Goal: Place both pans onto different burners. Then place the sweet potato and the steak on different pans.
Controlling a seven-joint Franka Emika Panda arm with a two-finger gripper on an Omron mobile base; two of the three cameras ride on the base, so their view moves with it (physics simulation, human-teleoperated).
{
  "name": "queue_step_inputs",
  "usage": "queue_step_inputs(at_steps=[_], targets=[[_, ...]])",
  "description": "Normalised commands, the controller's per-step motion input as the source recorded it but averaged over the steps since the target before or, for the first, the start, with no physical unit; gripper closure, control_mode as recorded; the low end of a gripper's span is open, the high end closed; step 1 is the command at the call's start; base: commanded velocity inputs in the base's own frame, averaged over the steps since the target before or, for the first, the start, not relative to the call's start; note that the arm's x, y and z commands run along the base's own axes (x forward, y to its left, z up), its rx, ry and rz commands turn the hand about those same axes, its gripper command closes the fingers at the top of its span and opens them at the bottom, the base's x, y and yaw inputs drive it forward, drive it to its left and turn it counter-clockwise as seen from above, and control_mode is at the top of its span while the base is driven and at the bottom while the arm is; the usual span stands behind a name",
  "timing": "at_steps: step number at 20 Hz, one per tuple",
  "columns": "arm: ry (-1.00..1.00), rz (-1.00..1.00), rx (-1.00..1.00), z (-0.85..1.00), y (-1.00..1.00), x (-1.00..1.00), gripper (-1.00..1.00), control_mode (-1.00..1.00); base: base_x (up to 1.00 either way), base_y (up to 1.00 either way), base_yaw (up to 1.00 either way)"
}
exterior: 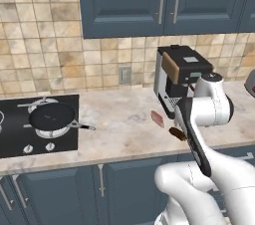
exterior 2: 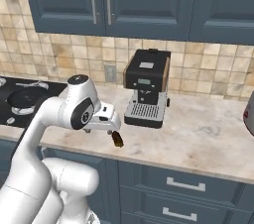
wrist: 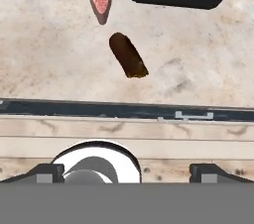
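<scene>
One pan (exterior: 52,116) on cooktop (exterior: 15,142) | counter (exterior: 124,124) beige, perhaps marble

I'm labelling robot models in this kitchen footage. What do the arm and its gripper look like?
A glossy white arm of rounded tubular segments, with dark grey joint rings and a round dark cap with a silver centre on its side. The gripper ends in two small dark blocky finger tips. No cables or markings are visible.
</scene>
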Motion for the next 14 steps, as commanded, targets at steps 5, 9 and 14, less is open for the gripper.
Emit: queue_step_inputs(at_steps=[5, 9, 14], targets=[[0.0, 0.07, 0.0, -0.33, 0.0, 0.44, -1.0, -1.0, 0.0, 0.0, 0.0], [0.0, 0.09, 0.0, -0.49, 0.0, 0.44, -1.0, -1.0, 0.0, 0.0, 0.0], [0.0, 0.09, 0.02, -0.49, -0.01, 0.37, -1.0, -1.0, 0.0, 0.0, 0.0]])
